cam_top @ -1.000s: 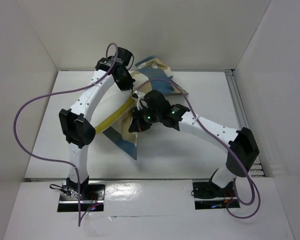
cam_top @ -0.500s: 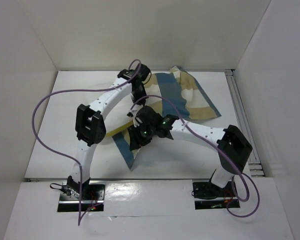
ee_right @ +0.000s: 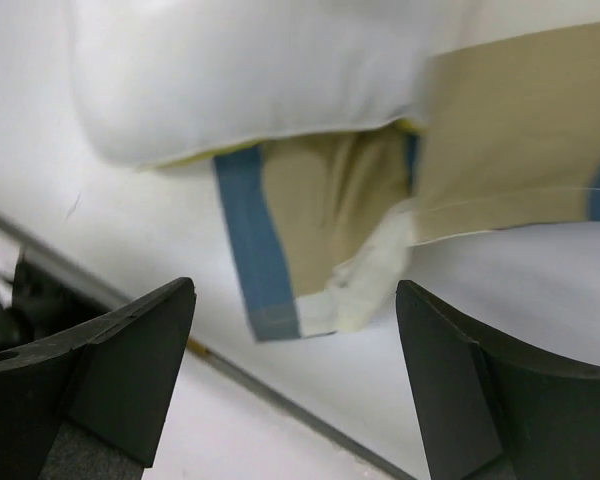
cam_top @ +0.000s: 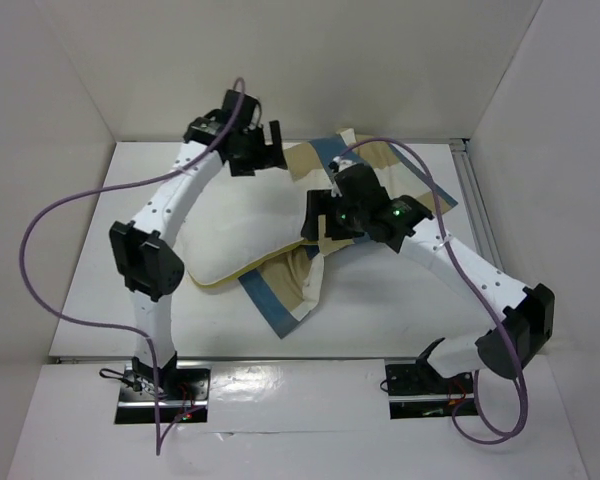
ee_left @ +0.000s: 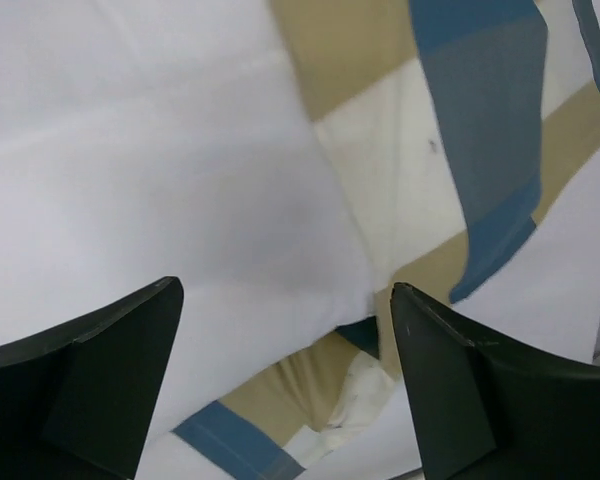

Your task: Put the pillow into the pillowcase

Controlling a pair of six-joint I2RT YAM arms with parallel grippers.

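Both sets of fingers were clamped on lifted cloth one second ago and now stand wide with nothing between them: the left fingers (ee_left: 90,380) hover above the far-left side of the bundle, and the right fingers (ee_right: 100,370) hang over its middle. The released pillowcase (ee_left: 480,150) lies draped over part of the pillow. The pillow (cam_top: 235,245) lies diagonally, with its far-right part under the checked cloth and its near-left corner and yellow edge bare. The open hem is bunched at the near side. This reads as a release before a fresh grip, so the insertion is only partly done. The far corner of the cloth lies close to the back wall, and its right corner is near the side rail (cam_top: 472,210). The left and near sides of the bench offer the most room to pull the hem over the bare corner.
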